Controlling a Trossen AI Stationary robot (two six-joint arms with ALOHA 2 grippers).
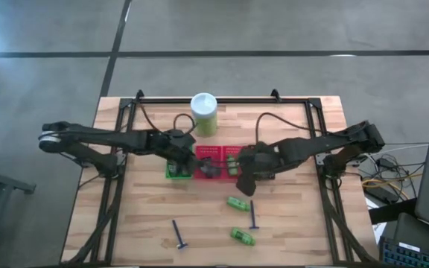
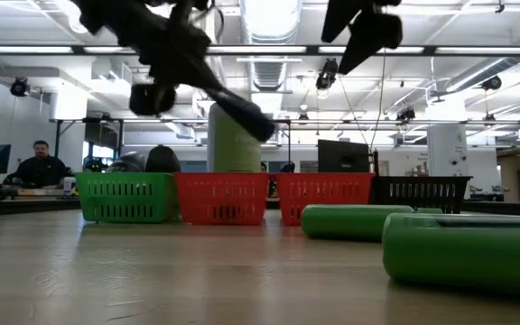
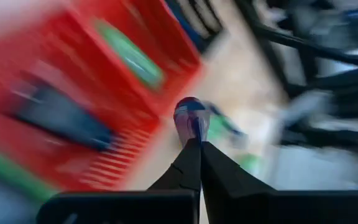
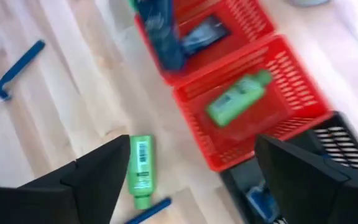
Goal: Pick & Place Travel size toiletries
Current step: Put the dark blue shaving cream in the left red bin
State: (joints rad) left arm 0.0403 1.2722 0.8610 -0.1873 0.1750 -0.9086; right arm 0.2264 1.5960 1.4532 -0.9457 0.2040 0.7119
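While both arms reach in over the row of mesh baskets near the tall white-and-green canister (image 1: 204,113), the left end effector (image 1: 187,160) hangs in front of the canister, over the seam between the green basket (image 1: 177,172) and the first red basket (image 1: 208,163). Its fingers (image 3: 191,168) are pressed together on a small dark item with a blue-and-red tip (image 3: 190,119); the blur prevents telling what kind of toiletry it is.

The right end effector (image 1: 247,181) is on the far side of the red baskets from the canister, high over the bench (image 1: 147,223), with its fingers (image 4: 98,168) spread wide and nothing between them.

Toiletries, placed from the canister:
- first red basket, directly in front: dark packets (image 4: 185,34).
- second red basket (image 4: 272,93), beside the first: one green bottle (image 4: 236,96).
- black basket (image 4: 347,146), last in the row: a blue item inside, partly hidden.
- loose on the bench beyond the baskets: green bottle (image 1: 237,203), second green bottle (image 1: 242,237) farther out, blue T-shaped stick (image 1: 253,216) between the two, another blue stick (image 1: 179,234) well apart on the left arm's side.
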